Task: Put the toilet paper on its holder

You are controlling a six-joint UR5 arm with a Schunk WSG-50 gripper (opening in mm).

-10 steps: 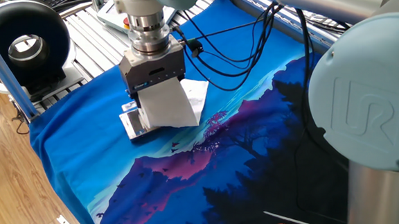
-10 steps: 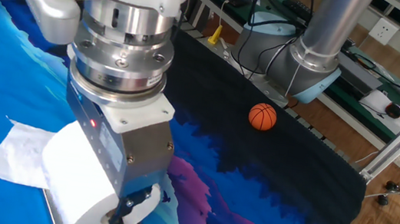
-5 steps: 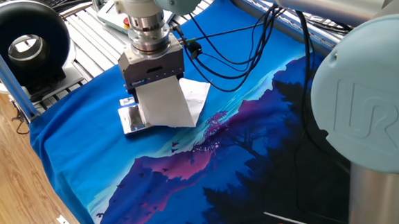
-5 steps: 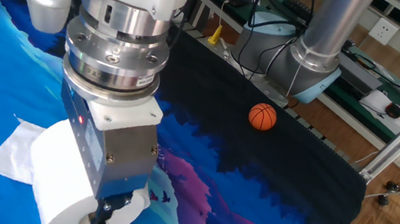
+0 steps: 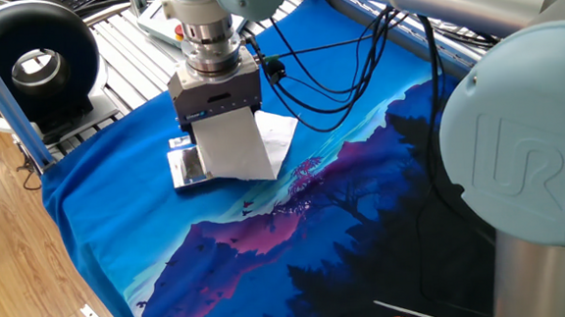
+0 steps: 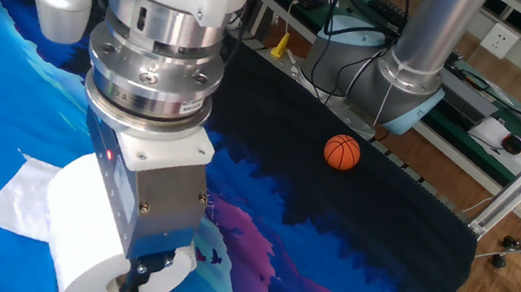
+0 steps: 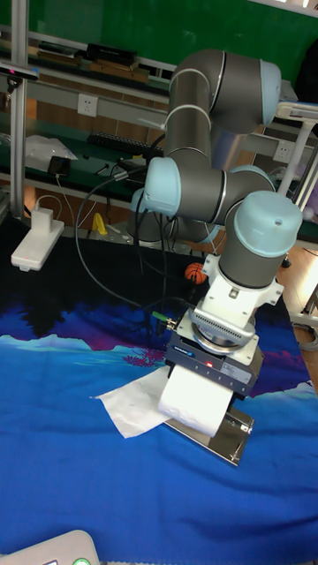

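Observation:
My gripper [image 5: 225, 154] points straight down and is shut on the toilet paper [image 5: 232, 142], a white roll held lying on its side between the fingers. The roll [image 7: 196, 397] sits right over the holder [image 7: 228, 430], a shiny silver plate lying flat on the blue cloth; I cannot tell whether they touch. One end of the holder [image 5: 187, 170] sticks out to the roll's left. A loose sheet [image 7: 132, 403] trails from the roll onto the cloth. In the other fixed view the roll [image 6: 82, 239] fills the lower left and the holder is hidden.
A small orange basketball [image 6: 341, 152] lies on the dark part of the cloth near the arm's base. Black cables [image 5: 326, 67] hang behind the gripper. A black round device [image 5: 36, 60] stands off the table's left end. A white box [image 7: 37, 243] sits at the far left.
Over the last second the gripper with the roll shifted slightly sideways over the holder. In the last half second it has stayed almost still.

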